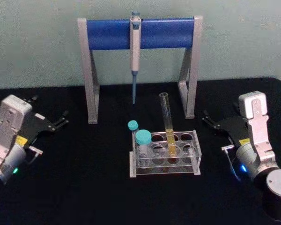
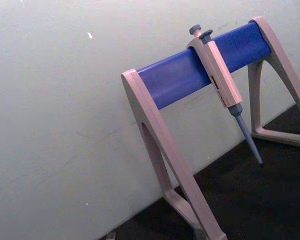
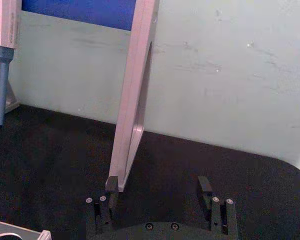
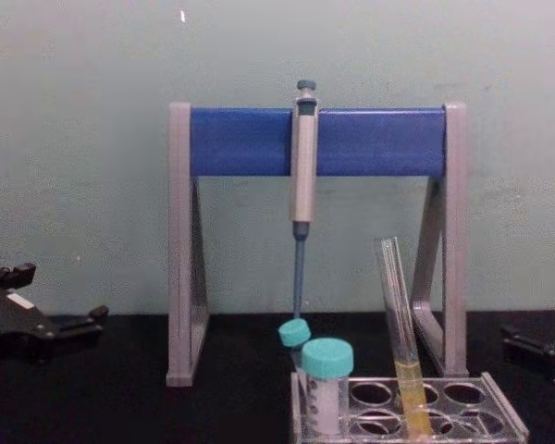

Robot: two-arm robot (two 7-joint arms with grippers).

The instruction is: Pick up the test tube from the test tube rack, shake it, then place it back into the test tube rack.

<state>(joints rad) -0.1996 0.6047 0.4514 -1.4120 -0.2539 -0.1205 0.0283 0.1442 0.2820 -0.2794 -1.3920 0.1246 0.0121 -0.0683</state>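
The long, thin, clear glass test tube (image 1: pixel 168 123) with yellow liquid in its lower part stands in a hole of the low clear plastic test tube rack (image 1: pixel 165 158), leaning slightly, its open top rising well above the rack; in the chest view the tube (image 4: pixel 400 333) tilts to the left over the rack (image 4: pixel 416 407). 2 shorter teal-capped vials (image 1: pixel 140 140) sit in the rack's left end. Behind the rack on the black table (image 1: pixel 84 164) stands a tall grey-and-blue pipette stand (image 1: pixel 139 33) with 1 grey pipette (image 1: pixel 135 56) hanging from its bar. The left gripper (image 1: pixel 63 118) rests at the left side of the table, well apart from the rack, its fingers spread and holding nothing. The right gripper (image 1: pixel 207 118) rests at the right side, just beyond the rack, and in the right wrist view its fingers (image 3: pixel 206 189) stand apart, released, with nothing between them.
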